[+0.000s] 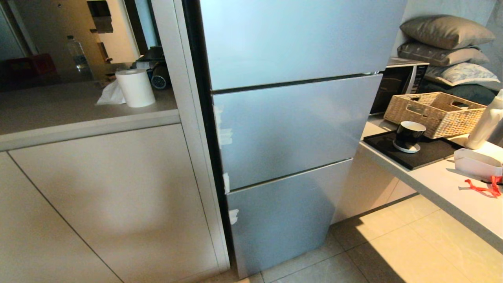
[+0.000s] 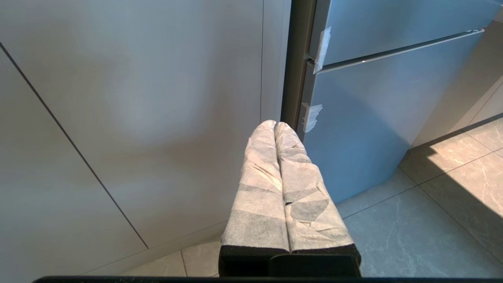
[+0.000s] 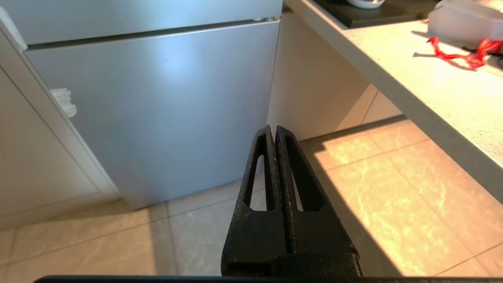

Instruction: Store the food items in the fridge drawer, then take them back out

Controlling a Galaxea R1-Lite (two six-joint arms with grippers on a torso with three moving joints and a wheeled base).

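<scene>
Fridge drawer hidden behind closed door panels (image 1: 290, 129); both tools pressed together, empty.

Wicker basket (image 1: 436, 113), black mug (image 1: 408, 136), paper roll (image 1: 135, 87) on counters.

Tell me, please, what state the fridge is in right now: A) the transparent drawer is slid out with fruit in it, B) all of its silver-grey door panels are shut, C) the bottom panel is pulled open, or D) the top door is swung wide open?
B: in the head view the three silver-grey door panels lie flush and shut, with no drawer or fruit showing.
</scene>
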